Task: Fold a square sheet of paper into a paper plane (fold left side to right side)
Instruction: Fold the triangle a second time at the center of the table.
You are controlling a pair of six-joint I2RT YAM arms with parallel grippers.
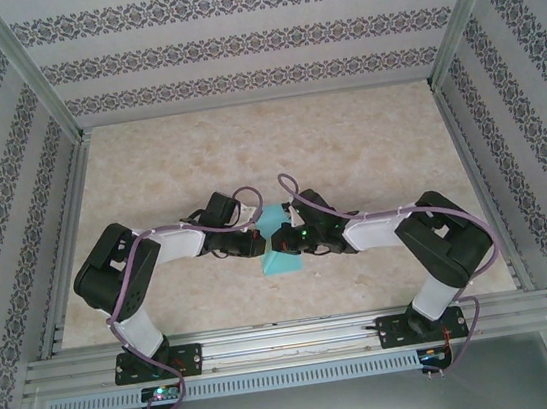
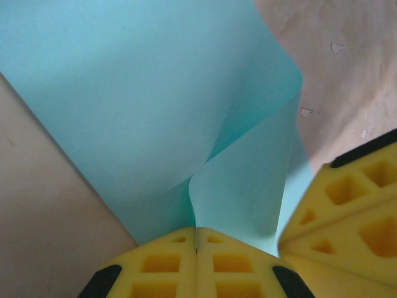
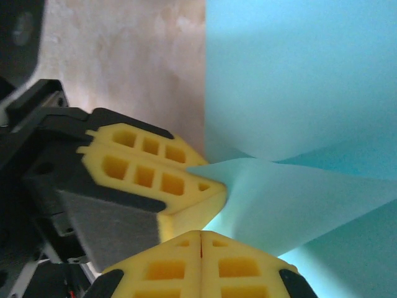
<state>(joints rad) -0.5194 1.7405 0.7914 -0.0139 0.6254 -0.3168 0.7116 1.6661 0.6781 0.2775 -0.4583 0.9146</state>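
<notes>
Overhead, I see the turquoise sheet of paper [image 1: 283, 261] lying on the beige table [image 1: 348, 154] midway between the two arms and partly covered by both wrists. The left gripper [image 1: 262, 242] and right gripper [image 1: 280, 236] meet tip to tip just above it.

Left wrist view: my left gripper [image 2: 196, 231] has its yellow fingers [image 2: 158, 267] pressed together. A raised fold of the sheet [image 2: 124, 93] runs straight into the seam between them, so it is pinching the paper. Part of the sheet curls up off the table; the rest lies flat. The right gripper's fingers [image 2: 347, 217] sit just beside, at the right.

Right wrist view: the right gripper [image 3: 200, 233] is also pressed together. The lifted flap of the sheet [image 3: 298, 198] comes close to its tips, but I cannot tell whether any paper is caught there. The left gripper [image 3: 214, 185] meets the pointed corner of the flap, just beside the right gripper's tips.
</notes>
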